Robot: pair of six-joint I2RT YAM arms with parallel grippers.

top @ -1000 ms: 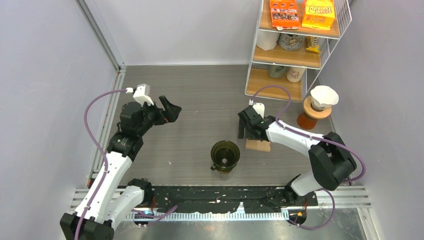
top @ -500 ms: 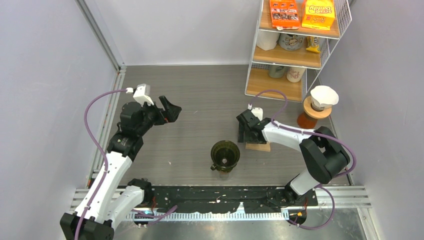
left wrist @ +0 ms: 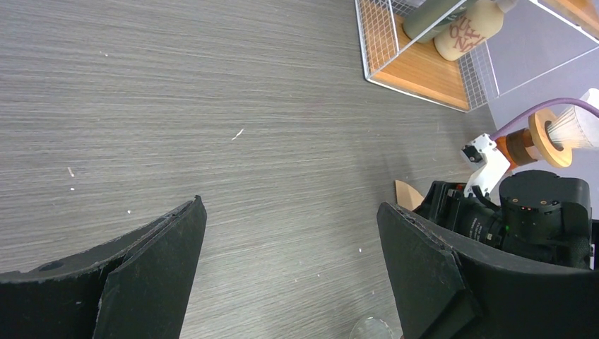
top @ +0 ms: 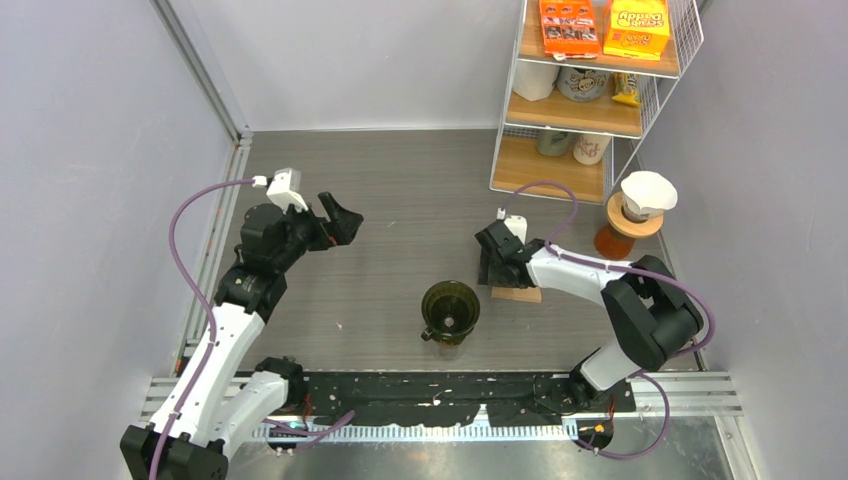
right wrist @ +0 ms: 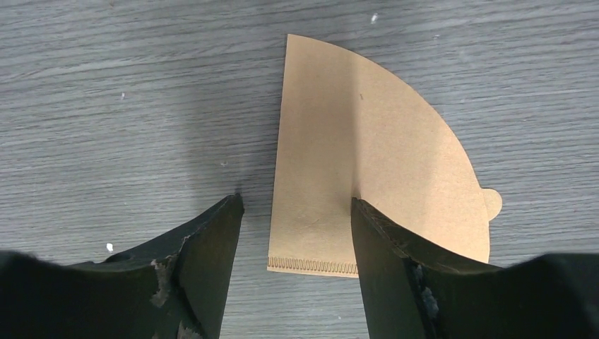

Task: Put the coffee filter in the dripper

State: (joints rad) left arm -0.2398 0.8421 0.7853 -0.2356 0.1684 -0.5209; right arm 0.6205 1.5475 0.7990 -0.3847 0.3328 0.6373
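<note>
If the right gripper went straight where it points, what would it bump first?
Probably the brown paper filter lying flat on the table: the open right gripper points down over its edge. I can't tell how near.

Tan coffee filter (right wrist: 374, 162), seemingly dark olive dripper (top: 450, 310), grey wood-grain table (top: 400, 190)

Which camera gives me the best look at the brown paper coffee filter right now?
Right wrist: the flat, fan-shaped brown paper coffee filter lies nearly whole in frame, the open right end effector straddling its straight edge. Top external shows only a sliver; left wrist, a small corner.
</note>
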